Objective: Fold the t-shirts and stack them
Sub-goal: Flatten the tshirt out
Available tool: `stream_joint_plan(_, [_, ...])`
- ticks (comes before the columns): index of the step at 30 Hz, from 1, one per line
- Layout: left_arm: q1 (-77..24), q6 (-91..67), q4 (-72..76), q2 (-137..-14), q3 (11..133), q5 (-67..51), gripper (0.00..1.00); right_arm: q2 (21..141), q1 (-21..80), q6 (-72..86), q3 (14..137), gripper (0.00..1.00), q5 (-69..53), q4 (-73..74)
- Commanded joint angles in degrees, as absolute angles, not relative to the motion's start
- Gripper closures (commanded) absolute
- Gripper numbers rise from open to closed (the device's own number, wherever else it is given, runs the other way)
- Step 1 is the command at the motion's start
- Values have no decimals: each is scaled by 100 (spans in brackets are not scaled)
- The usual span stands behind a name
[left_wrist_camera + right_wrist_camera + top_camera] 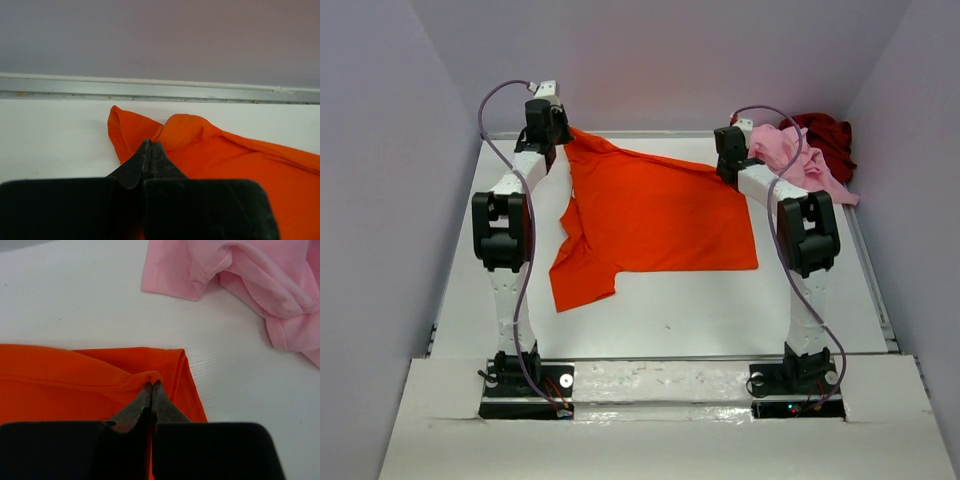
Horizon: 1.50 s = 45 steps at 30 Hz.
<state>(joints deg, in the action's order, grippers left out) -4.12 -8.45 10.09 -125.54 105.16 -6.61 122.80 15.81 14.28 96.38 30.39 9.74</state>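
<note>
The bright orange t-shirt (655, 215) lies spread across the middle of the white table, one sleeve trailing toward the front left. My left gripper (563, 133) is shut on its far left corner; the left wrist view shows the jaws (151, 143) pinching the orange cloth (225, 160) near the back rail. My right gripper (728, 170) is shut on its far right corner; the right wrist view shows the fingers (151, 386) pinching a raised fold of the orange cloth (75, 385). The light pink t-shirt (790, 155) lies crumpled at the far right, also in the right wrist view (250, 275). The dark red t-shirt (828, 135) lies bunched behind it.
A metal rail (150, 90) runs along the table's far edge below the back wall. Purple side walls enclose the table left and right. The arm bases (525, 385) sit at the near edge.
</note>
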Motion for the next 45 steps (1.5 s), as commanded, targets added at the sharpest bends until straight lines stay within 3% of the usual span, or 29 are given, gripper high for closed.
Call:
stream_joint_plan(1, [-396, -782, 1510, -12498, 10873, -905, 100, 12392, 1521, 1274, 10072, 100, 3217, 563])
stream_joint_plan(7, [-396, -870, 1512, -12296, 10372, -967, 100, 12235, 1468, 1186, 10046, 100, 3068, 650])
stream_joint_plan(18, [-448, -1169, 1521, -10812, 9063, -1161, 100, 11321, 1468, 1476, 9449, 100, 2910, 1222])
stream_joint_plan(23, [-448, -1090, 1345, -9819, 9044, -1037, 100, 10680, 1468, 1432, 9098, 100, 2988, 1187])
stream_joint_plan(31, [-562, -914, 1152, -7245, 8447, -765, 100, 8135, 1468, 1388, 8078, 100, 2488, 992])
stream_joint_plan(37, [-571, -634, 169, -5285, 8445, -545, 100, 6218, 1573, 1582, 7577, 100, 2005, 1511])
stream_joint_plan(41, [-571, -694, -368, -4878, 8902, -623, 100, 5460, 1573, 1617, 7690, 100, 1925, 1985])
stream_joint_plan(45, [-571, -869, -615, -5219, 9779, -869, 100, 5116, 1573, 1574, 8015, 100, 2082, 2311])
